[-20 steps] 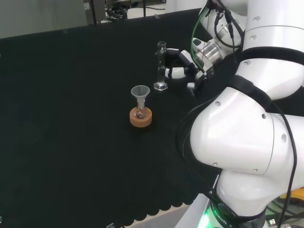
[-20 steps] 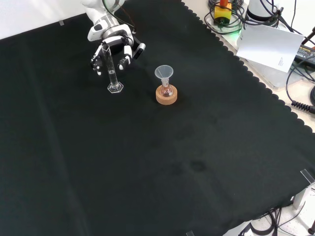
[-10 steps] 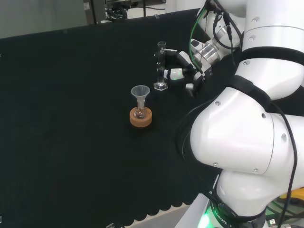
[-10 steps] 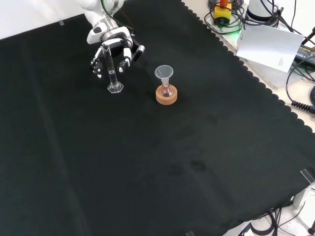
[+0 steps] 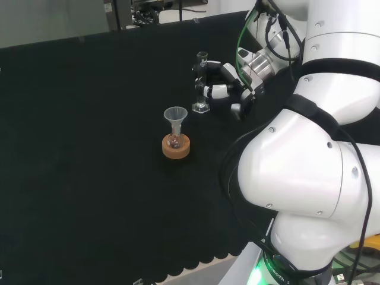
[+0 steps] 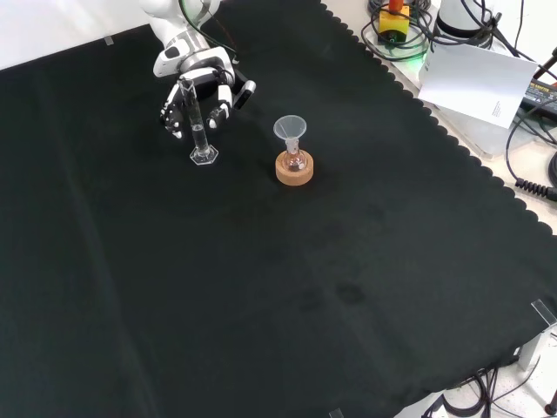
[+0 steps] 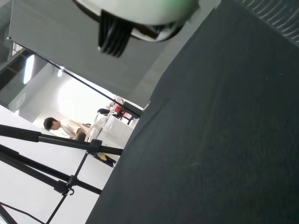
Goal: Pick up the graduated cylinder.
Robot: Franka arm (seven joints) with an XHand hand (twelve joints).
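The graduated cylinder (image 5: 201, 89) (image 6: 197, 127), a thin clear tube on a flat foot, stands upright on the black cloth. The hand (image 5: 226, 84) (image 6: 201, 85) is right against it, at about mid height. Its fingers (image 6: 173, 114) reach past the tube on both sides in the front view, loosely bent, with a visible gap to the glass. In the head view a dark fingertip overlaps the tube's upper part. The cylinder's foot rests on the cloth.
A small flask with a clear funnel (image 5: 176, 115) (image 6: 290, 129) in its neck sits on a cork ring (image 5: 176, 147) (image 6: 294, 169) close to the cylinder. The arm's white links (image 5: 309, 148) stand at the right of the head view. Papers and cables (image 6: 474, 70) lie beyond the cloth's scalloped edge.
In the head view the hand has barely moved and is still right at the cylinder. The cylinder and the flask have stayed where they were.
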